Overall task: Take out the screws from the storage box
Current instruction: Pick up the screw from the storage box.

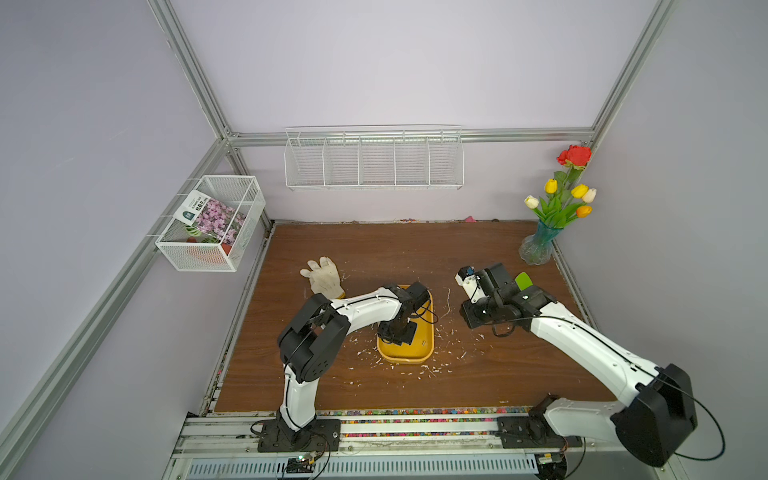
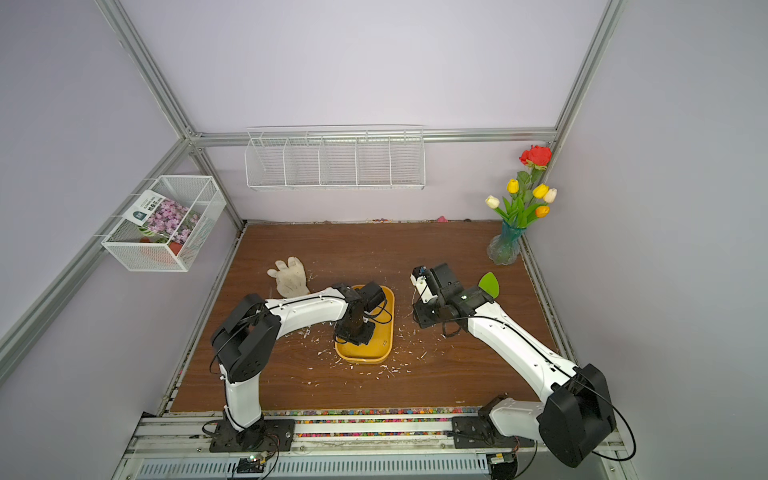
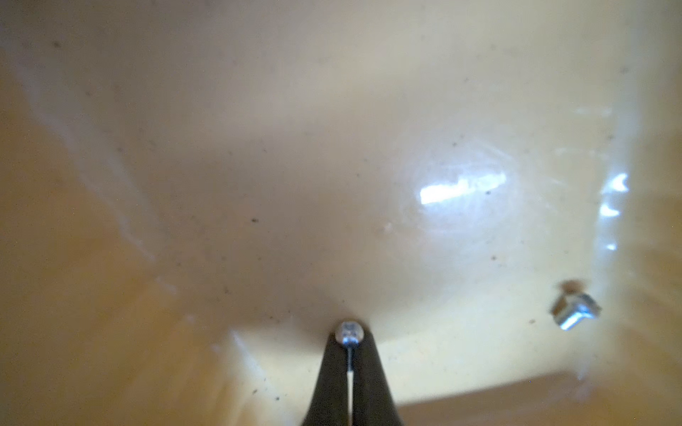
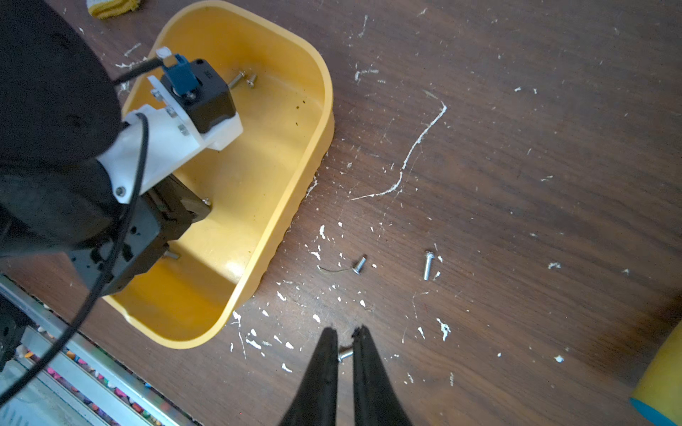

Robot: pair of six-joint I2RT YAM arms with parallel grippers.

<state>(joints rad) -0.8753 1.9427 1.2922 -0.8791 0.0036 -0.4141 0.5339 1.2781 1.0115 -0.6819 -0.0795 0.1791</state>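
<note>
table (image 1: 478, 257) open around storage box (image 1: 405, 358), left hand (image 3: 350, 356) inside with screw (image 3: 350, 332)

The right tool (image 4: 345, 332), its black jaws nearly closed, hangs empty over a small silver screw (image 4: 345, 355) on a brown tabletop (image 4: 553, 129) strewn with white flakes (image 4: 406, 158). Just beyond the tips lie two loose screws (image 4: 428, 265). Farther off to one side, the left tool (image 4: 201, 208) reaches down into a yellow storage box (image 4: 310, 158) holding a few more screws (image 4: 241, 79).
</note>
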